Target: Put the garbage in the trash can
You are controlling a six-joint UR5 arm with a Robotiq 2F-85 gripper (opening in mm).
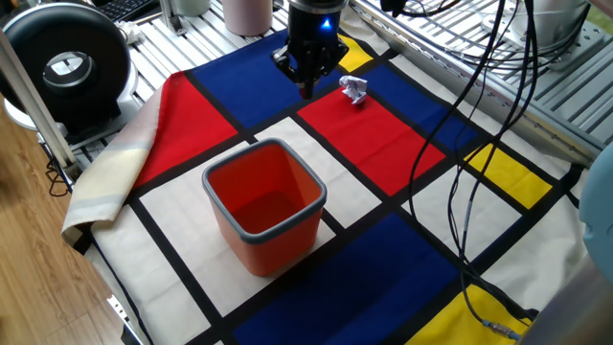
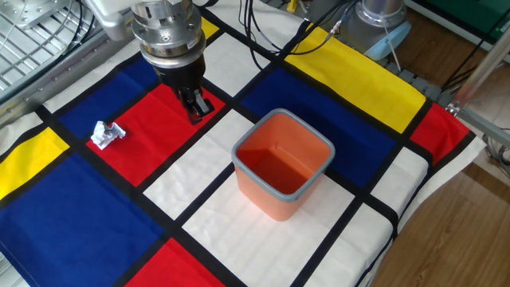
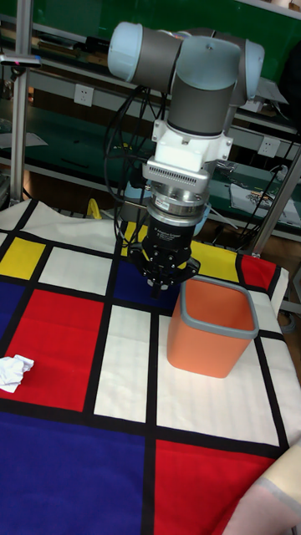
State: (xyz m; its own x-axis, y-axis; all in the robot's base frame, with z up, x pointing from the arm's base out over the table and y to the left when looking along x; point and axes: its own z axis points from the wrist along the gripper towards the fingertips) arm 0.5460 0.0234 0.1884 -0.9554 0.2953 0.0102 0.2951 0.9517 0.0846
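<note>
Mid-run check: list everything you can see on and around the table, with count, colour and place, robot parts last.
garbage: one, white-grey crumpled wad, on a red panel of the cloth, apart from the gripper.
trash can: one, orange-red with grey rim, upright on a white panel, nothing visible inside.
tablecloth: one, red, blue, yellow and white panels with black lines, covering the table.
pale pink cup: one, beyond the cloth's far edge.
round black device: one, off the cloth's corner.
cables: several, black, hanging over the cloth.
gripper: one, black, fingers together, empty, over the cloth between wad and bin.
</note>
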